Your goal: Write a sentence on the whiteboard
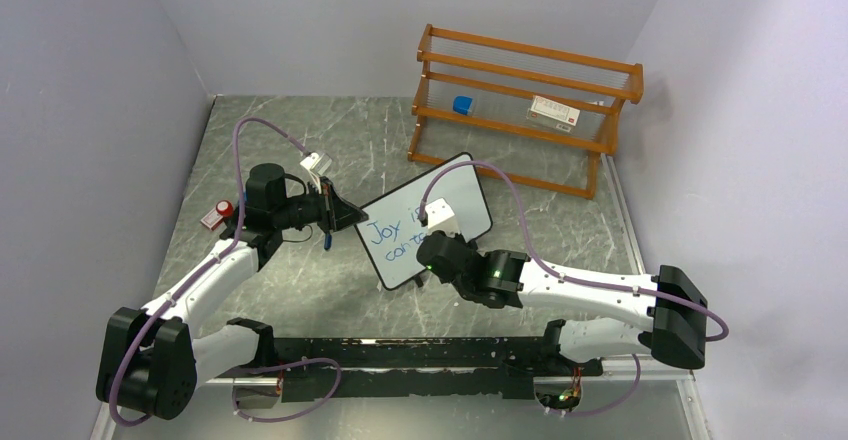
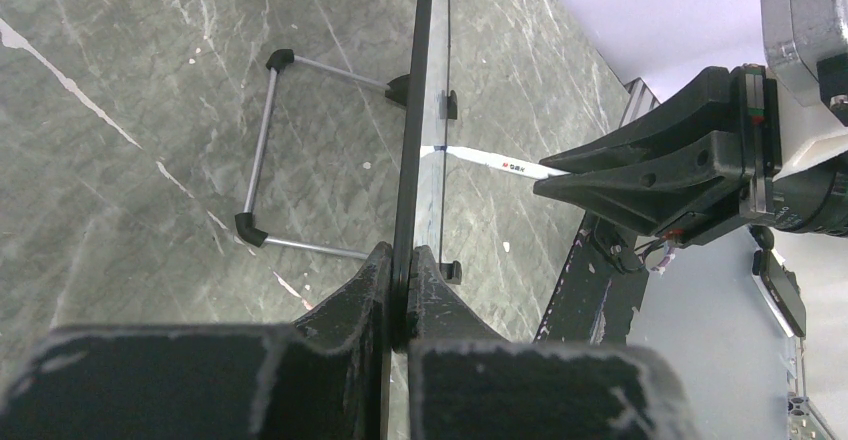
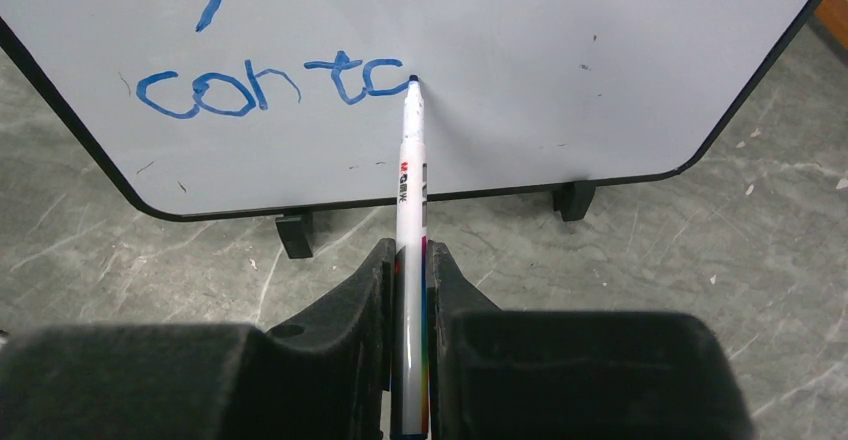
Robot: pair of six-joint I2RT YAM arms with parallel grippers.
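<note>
Blue writing, the sentence (image 3: 270, 90), sits unfinished on the whiteboard (image 3: 560, 70), which stands on its feet mid-worktop (image 1: 300, 140). Closed tight, the left fingers (image 2: 352, 295) pinch its edge; the right fingers (image 3: 350, 310) clamp a white marker (image 3: 410, 190), tip touching the board.

Whiteboard (image 1: 468, 192), rack (image 1: 530, 65) on marbled table (image 1: 300, 295)

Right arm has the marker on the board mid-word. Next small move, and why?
Probably a short stroke down and to the right to close the half-formed letter. The right gripper is shut on the marker, whose tip touches the whiteboard where the sentence stops at "contc". Bare board lies to the right, and the left gripper clamps the board's edge.
</note>
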